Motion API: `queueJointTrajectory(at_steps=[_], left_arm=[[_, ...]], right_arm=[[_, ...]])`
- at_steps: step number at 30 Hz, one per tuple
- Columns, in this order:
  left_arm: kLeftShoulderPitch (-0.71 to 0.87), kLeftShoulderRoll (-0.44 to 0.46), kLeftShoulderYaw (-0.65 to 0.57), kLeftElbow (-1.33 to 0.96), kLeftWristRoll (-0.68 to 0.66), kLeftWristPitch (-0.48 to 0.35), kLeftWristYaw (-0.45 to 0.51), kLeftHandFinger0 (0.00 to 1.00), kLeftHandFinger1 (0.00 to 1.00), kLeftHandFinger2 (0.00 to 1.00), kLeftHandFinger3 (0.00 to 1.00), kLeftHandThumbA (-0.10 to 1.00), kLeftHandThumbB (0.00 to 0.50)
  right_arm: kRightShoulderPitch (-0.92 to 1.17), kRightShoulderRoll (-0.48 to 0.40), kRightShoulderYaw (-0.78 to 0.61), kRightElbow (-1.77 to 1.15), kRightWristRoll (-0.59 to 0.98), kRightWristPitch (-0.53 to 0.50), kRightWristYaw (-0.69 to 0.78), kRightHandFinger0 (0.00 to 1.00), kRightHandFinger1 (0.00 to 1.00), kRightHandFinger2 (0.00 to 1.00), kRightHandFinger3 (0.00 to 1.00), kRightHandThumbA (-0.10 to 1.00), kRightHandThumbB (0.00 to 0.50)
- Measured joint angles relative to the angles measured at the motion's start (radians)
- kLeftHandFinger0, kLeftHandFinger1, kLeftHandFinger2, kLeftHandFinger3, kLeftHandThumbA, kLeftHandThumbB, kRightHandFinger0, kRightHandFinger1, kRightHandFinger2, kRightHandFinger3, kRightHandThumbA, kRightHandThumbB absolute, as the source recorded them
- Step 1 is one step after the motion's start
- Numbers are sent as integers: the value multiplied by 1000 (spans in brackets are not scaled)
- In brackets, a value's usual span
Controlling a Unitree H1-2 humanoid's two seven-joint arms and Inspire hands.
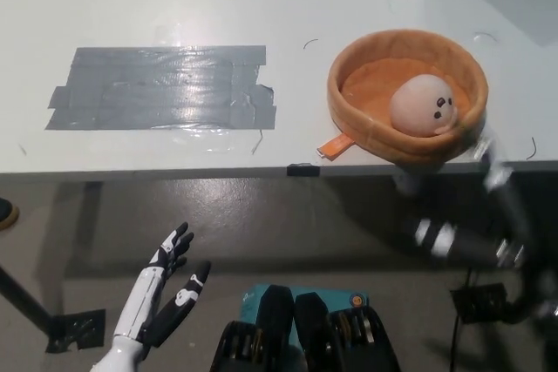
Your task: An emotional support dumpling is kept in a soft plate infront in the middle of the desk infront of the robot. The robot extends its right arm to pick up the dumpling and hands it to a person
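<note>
Resting in the soft orange round plate [375, 132] on the white bench [261, 6], a pink plush dumpling [422, 105]; white left hand [170, 280] low, fingers spread, empty; black right hand [453, 240] blurred, grip unclear.

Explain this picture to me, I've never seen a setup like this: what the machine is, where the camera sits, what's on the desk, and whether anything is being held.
This is one picture, taken by a camera on a humanoid robot's head, looking steeply down at a desk in front of it.

The robot has two arms. Its white left hand rests low at the lower left, below the desk edge, fingers apart and empty. Its black right arm comes in from the lower right and is blurred. The right hand reaches up to the near edge of the plate; whether its fingers are closed cannot be told.

On the desk sits a soft orange plate with a raised rim. Inside it lies the dumpling, a pale round plush toy with a small face. It rests against the near wall of the plate.

To the left is a patch of grey tape stuck flat on the desk.
</note>
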Motion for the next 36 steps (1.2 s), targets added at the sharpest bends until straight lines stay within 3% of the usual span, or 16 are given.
queueJointTrajectory(at_steps=[10,11,15,20,24,25,27,32,36], left_arm=[[-4,0,1,1,-1,0,0,1000,1000,1000,1000,737,13],[-4,0,1,1,0,0,0,1000,1000,1000,1000,737,14],[-11,-1,1,1,-1,0,-1,1000,1000,1000,1000,740,18],[-18,-1,1,1,-1,0,-2,1000,1000,1000,1000,743,14],[-23,0,1,0,0,0,-3,1000,1000,1000,1000,751,14],[-24,0,1,-1,0,0,-4,1000,1000,1000,1000,752,13],[-29,0,1,-3,0,0,-4,1000,1000,1000,1000,754,13],[-34,0,1,-7,2,0,-5,1000,1000,1000,1000,756,25],[-35,0,1,-7,2,0,-5,1000,1000,1000,1000,761,24]], right_arm=[[-370,-190,61,217,-5,222,147,1000,1000,1000,1000,1000,303],[-403,-200,82,255,-7,241,166,1000,1000,1000,1000,1000,336],[-539,-237,175,416,-16,313,254,1000,1000,1000,1000,1000,392],[-681,-247,286,609,-33,377,356,1000,1000,1000,1000,933,414],[-773,-239,345,741,-34,436,439,1000,1000,1000,1000,890,405],[-792,-236,356,770,-35,452,458,1000,1000,1000,1000,896,394],[-820,-226,372,810,-35,472,487,1000,1000,1000,1000,930,422],[-835,-201,401,873,-43,489,526,1000,1000,1000,1000,1000,441],[-835,-192,441,895,-63,490,546,1000,1000,1000,1000,1000,456]])
